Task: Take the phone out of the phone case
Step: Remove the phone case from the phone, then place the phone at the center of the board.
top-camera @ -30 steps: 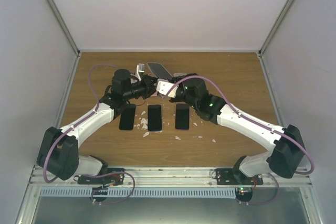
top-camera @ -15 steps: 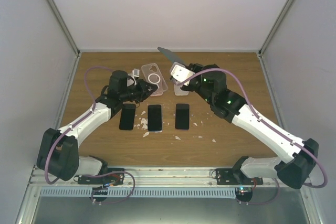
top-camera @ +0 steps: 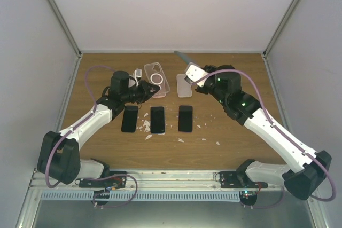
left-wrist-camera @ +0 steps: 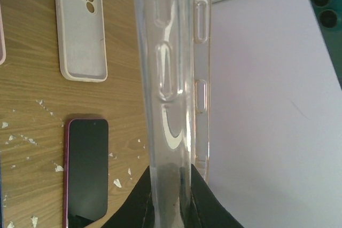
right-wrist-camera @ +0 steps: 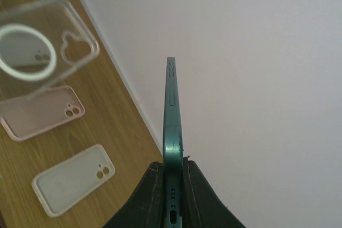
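arms (top-camera: 88,121): white links, black joints | cables (top-camera: 101,68): purple, looped | LEDs (top-camera: 241,104): green

phone case (top-camera: 156,80) left of phone (top-camera: 183,56) | loose case (top-camera: 184,86) on table (top-camera: 240,78), right of phone case

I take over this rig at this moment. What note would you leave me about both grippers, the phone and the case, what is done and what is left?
Left gripper: shut on the clear case, which is empty and held above the table.
Right gripper: shut on the green phone, held in the air, apart from the case.
Done: the phone is out of its case.
Left: probably only to set both down, clear of the row of phones, the pink case and the white case.
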Robot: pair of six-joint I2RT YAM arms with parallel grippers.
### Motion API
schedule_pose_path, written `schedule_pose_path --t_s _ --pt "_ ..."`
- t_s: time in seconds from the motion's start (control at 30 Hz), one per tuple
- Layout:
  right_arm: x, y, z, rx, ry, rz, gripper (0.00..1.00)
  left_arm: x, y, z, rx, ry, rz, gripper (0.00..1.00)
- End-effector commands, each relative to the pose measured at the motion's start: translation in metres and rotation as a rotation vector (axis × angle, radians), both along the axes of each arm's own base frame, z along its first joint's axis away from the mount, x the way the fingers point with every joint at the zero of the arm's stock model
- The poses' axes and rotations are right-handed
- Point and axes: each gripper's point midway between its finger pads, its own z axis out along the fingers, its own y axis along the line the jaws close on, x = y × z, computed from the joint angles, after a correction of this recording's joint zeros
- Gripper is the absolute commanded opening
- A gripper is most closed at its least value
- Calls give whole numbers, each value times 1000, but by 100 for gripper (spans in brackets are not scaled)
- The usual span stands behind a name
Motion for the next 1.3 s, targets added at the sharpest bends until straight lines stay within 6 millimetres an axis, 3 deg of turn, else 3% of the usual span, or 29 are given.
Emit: schedule_pose_path --t_s 0.0,0.3,0.53,1.27 --pt "8 -29 2 15 -32 -52 1 2 2 33 6 -143 -33 0" --pt "42 -84 -62 -130 -27 -155 1 -4 1 44 27 -228 -94 0" --pt "53 -101 -105 -211 3 -159 1 -6 6 39 32 -218 -83 0" --pt "-54 -128 -216 -445 110 -78 1 1 9 34 15 -193 -52 0"
